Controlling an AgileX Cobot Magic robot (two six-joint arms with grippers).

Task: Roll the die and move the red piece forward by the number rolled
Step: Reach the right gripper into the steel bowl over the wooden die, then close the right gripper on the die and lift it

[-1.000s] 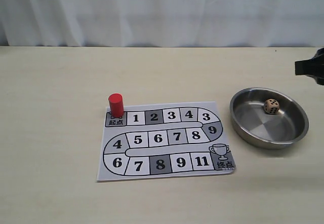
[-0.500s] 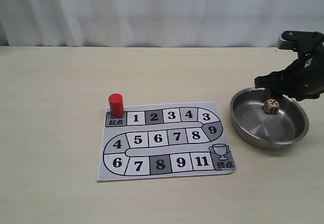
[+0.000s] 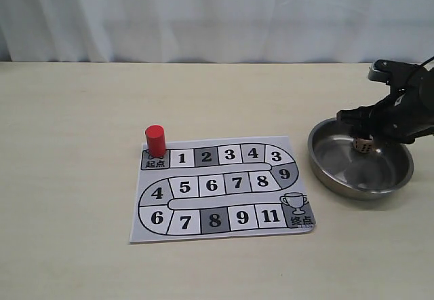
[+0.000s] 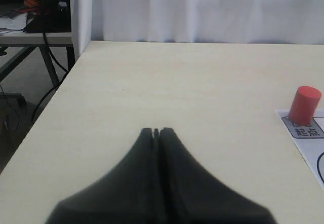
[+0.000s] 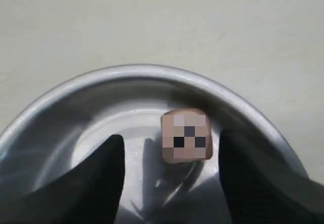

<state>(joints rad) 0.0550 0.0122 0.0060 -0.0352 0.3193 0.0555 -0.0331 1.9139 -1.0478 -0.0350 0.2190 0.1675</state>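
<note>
Your right gripper (image 5: 169, 155) spread, fingers either side of die (image 5: 186, 136) in steel bowl (image 3: 325, 171) near right edge. Die not gripped, roll pending. Left gripper (image 4: 157, 133) pressed together. Red piece (image 3: 155, 141) mid-worktop on board (image 3: 224, 237) start square, unmoved.

- The right arm (image 3: 400, 113) is matt black all over, built of blocky, angular segments.
- A rounded dark grey cap (image 3: 380, 69) tops its upper end.
- A thin dark cable (image 3: 428, 60) curves off beside that end.
- The right jaws are two smooth black fingers (image 5: 101, 183), broad, with rounded tips, blurred in the wrist view.
- The left jaws are black too, wide at the base and tapering to narrow, blunt tips.
</note>
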